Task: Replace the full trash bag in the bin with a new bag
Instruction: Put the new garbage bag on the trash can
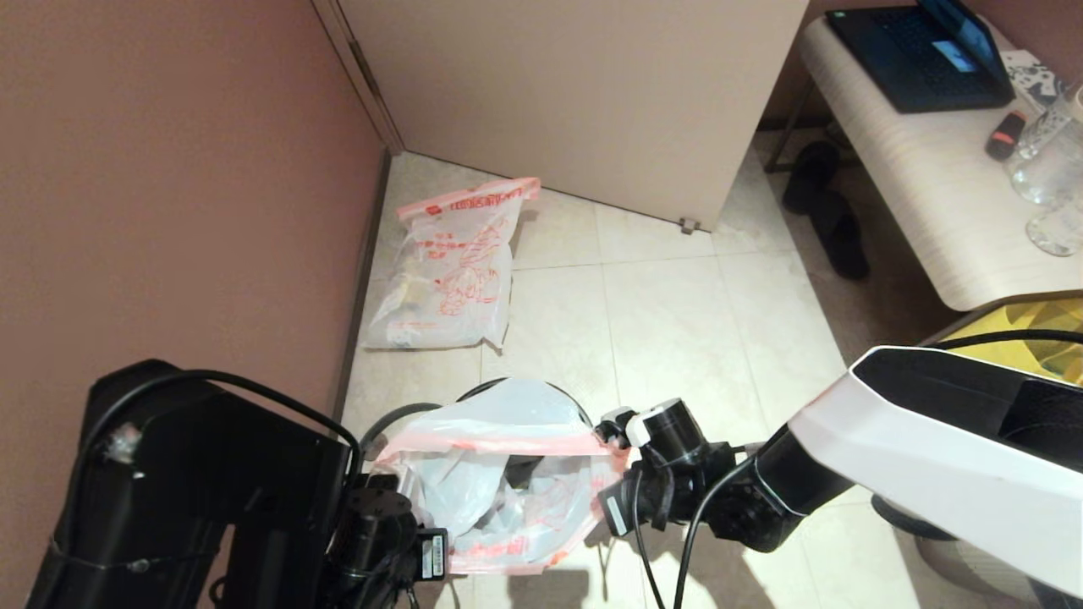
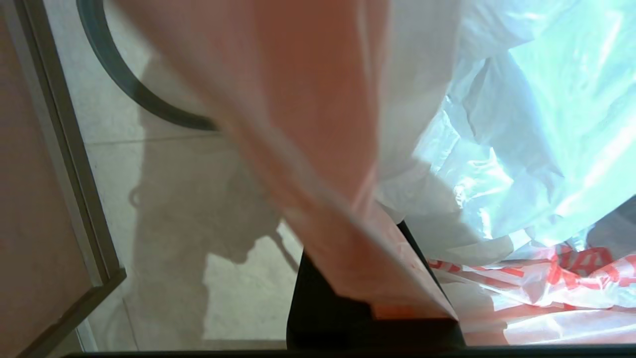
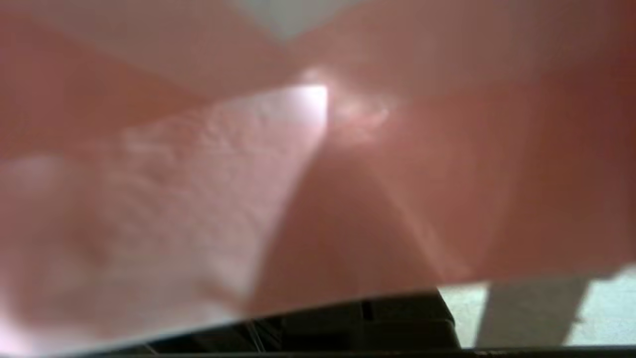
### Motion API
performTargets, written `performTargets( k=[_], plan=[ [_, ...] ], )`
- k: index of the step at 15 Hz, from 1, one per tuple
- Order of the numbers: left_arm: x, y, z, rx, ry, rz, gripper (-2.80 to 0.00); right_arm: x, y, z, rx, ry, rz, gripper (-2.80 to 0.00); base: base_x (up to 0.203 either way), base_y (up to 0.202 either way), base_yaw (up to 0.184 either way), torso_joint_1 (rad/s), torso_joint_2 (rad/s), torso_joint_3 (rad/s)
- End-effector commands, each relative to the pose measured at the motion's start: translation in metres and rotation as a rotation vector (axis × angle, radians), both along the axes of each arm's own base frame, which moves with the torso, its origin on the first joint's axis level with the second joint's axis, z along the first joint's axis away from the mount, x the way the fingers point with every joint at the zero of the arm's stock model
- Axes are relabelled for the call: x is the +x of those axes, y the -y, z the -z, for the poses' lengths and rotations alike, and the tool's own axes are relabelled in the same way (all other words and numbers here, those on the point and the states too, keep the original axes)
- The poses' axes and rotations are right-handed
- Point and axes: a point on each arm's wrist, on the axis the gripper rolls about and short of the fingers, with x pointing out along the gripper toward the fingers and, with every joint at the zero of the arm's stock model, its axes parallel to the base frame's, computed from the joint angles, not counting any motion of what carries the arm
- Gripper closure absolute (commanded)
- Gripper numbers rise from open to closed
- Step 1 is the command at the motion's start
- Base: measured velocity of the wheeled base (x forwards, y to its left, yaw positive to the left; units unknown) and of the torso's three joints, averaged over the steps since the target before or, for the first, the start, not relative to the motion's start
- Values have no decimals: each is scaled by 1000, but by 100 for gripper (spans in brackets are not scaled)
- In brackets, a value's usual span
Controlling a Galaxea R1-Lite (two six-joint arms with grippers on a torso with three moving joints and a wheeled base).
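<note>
The new bag [image 1: 499, 474], crinkly clear plastic with a pink band at its mouth, hangs stretched open between my two grippers. My left gripper [image 1: 398, 495] is shut on the band's left end, and the pink band [image 2: 318, 164] runs down into its black finger [image 2: 343, 323]. My right gripper [image 1: 619, 469] is shut on the right end, where the band [image 3: 348, 174] covers most of the wrist view. The black bin [image 1: 565, 393] stands under the bag, mostly hidden, its dark inside showing through the mouth. The full trash bag [image 1: 453, 271], red-printed, lies on the floor by the wall.
A dark grey ring [image 2: 117, 82] lies on the tiles beside the bin, near the brown wall [image 1: 169, 211]. A cabinet door [image 1: 575, 93] stands behind. At the right are a table [image 1: 931, 203] with a laptop and glasses, black slippers [image 1: 833, 211] and a yellow bag [image 1: 1045, 334].
</note>
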Motion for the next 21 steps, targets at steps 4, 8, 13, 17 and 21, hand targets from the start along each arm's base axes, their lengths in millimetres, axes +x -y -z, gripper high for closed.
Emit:
performTargets(
  k=[4,8,13,17,21],
  plan=[
    [-2,7,-28,-92,119,1,-280,-7,-2,-11,13,14,-14,0,0,0,0,0,0,0],
    [-35,21,-38,-115,84,100,-280,-12,-3,-20,21,25,-25,0,0,0,0,0,0,0],
    [-57,24,-21,-71,-30,142,-280,-11,-6,-19,40,19,-15,0,0,0,0,0,0,0],
    [-61,24,-51,-103,69,172,-280,-9,-7,-10,43,12,-10,0,0,0,0,0,0,0],
    [-73,29,-64,45,105,328,-280,-9,-9,-6,49,6,-21,0,0,0,0,0,0,0]
  ],
)
